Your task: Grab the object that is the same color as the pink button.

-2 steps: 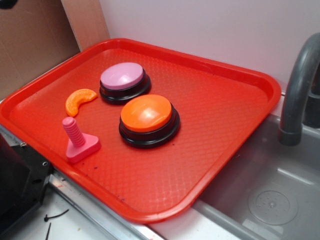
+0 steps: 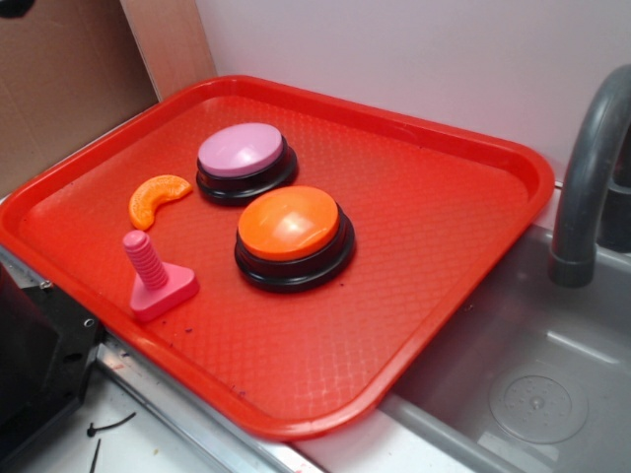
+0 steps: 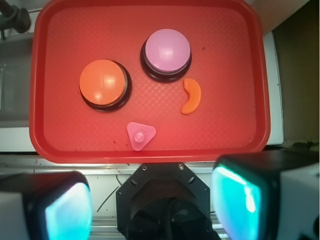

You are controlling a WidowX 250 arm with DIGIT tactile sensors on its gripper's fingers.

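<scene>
From the exterior view the arm is out of sight; the wrist view shows only the blurred ends of the end effector (image 3: 152,205), its two fingers (image 3: 67,210) at the lower corners, spread wide with nothing between them, hanging high over the near edge of the scene. A grey faucet (image 2: 592,187) is cut off at the right edge above a grey sink (image 2: 532,384). The red plastic tray (image 2: 444,197) holds four things: the small pink plastic toy bolt (image 2: 156,278) standing upright on its flat angular base near the front-left rim, an orange crescent-shaped slice (image 2: 156,199) just behind it, the pink-lilac domed button on a black base (image 2: 243,158), and a larger orange-topped button (image 2: 293,232).
</scene>
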